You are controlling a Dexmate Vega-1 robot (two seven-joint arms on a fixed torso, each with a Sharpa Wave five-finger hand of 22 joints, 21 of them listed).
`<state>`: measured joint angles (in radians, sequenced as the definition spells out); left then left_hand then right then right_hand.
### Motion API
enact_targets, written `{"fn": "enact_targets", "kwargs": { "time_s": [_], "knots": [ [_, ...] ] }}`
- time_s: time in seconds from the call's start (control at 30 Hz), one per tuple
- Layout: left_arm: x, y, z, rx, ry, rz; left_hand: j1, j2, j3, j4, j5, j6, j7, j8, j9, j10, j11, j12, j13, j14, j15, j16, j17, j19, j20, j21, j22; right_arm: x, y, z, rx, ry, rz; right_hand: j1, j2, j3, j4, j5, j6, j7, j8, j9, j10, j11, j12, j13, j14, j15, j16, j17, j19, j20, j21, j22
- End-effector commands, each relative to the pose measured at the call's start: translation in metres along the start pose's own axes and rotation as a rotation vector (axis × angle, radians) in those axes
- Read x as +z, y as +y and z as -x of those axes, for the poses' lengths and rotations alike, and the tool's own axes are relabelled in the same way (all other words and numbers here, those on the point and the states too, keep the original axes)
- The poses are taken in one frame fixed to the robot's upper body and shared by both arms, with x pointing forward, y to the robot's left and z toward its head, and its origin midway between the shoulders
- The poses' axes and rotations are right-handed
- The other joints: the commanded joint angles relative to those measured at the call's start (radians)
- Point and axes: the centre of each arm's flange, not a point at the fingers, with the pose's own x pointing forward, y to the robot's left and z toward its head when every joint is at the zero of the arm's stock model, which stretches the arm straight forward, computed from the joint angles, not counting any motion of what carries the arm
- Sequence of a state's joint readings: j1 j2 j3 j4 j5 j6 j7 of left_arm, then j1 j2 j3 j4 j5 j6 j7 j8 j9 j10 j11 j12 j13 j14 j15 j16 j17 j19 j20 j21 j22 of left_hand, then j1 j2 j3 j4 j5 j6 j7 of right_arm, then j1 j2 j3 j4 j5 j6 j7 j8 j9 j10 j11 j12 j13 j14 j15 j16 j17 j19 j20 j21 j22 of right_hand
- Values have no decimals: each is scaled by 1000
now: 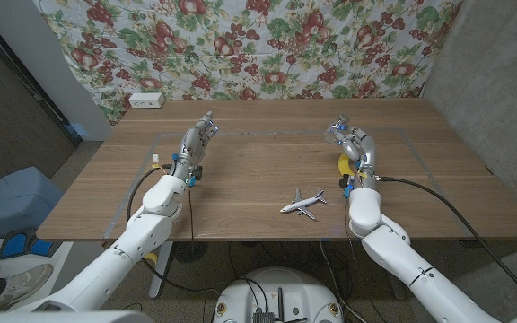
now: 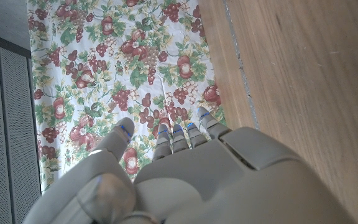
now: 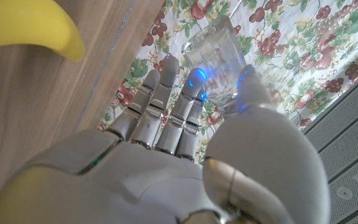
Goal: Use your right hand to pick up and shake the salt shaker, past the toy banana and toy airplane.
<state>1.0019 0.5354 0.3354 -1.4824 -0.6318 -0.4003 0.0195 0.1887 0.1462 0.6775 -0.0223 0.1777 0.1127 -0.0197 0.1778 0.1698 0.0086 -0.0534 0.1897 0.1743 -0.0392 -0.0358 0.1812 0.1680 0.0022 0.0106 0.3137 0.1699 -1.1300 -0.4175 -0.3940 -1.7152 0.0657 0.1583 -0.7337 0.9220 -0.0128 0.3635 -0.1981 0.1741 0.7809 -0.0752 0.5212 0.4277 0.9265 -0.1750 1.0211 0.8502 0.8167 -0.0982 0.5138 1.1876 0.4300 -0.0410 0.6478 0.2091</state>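
My right hand (image 1: pixel 355 146) is over the right half of the table and grips a clear glass salt shaker (image 1: pixel 337 134) between thumb and fingers. In the right wrist view the shaker (image 3: pixel 215 61) sits between the fingers (image 3: pixel 166 93) and the thumb, in front of the flowered cloth. The yellow toy banana (image 1: pixel 343 166) lies just near of that hand, partly hidden by the wrist, and its tip (image 3: pixel 39 28) shows on the wood. A white toy airplane (image 1: pixel 304 204) lies nearer the front edge. My left hand (image 1: pixel 196 144) holds nothing, fingers (image 2: pixel 179 134) apart.
A flowered cloth (image 1: pixel 267 45) hangs behind the table. A white power strip (image 1: pixel 144 101) lies at the back left corner. Grey tape lines (image 1: pixel 393 135) mark a rectangle on the wood. A grey wall (image 1: pixel 501 81) stands close on the right.
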Motion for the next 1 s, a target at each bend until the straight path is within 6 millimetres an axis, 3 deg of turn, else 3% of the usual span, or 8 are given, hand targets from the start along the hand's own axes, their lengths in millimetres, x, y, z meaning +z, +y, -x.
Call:
{"fn": "enact_targets", "kwargs": {
  "time_s": [0.03, 0.63, 1.0],
  "knots": [
    [2, -1, 2, -5, -3, -1, -3, 37, 2, -7, 4, 8, 2, 3, 4, 5, -3, 1, 2, 5, -9, 0, 3, 10, 2, -4, 5, 1, -2, 3, 19, -12, 0, 105, 108, 35, 38, 7, 247, 65, 18, 28, 1, -1, 10, 0, 12, -125, -1, 3, -4, -13, 10, 2],
    [1, 2, 8, -3, 0, 0, -3, 36, 2, -7, 4, 9, 1, 3, 4, 5, -2, 1, 2, 5, -10, 0, 3, 11, 3, -10, 5, 8, 4, -3, 263, 39, 143, 109, 106, 35, 36, 6, 249, 62, 16, 26, 1, 4, 11, -2, 11, -125, -7, 6, -7, -10, 19, 1],
    [0, 4, 4, -5, 3, 2, -4, 37, 2, -6, 4, 9, 1, 3, 4, 5, -2, 1, 2, 5, -10, 0, 3, 12, 4, -13, 5, 10, 7, -8, 317, 73, 179, 109, 105, 34, 37, 6, 254, 63, 16, 24, 1, 5, 12, -4, 12, -124, -11, 7, -8, -7, 26, 0]
  ]
}}
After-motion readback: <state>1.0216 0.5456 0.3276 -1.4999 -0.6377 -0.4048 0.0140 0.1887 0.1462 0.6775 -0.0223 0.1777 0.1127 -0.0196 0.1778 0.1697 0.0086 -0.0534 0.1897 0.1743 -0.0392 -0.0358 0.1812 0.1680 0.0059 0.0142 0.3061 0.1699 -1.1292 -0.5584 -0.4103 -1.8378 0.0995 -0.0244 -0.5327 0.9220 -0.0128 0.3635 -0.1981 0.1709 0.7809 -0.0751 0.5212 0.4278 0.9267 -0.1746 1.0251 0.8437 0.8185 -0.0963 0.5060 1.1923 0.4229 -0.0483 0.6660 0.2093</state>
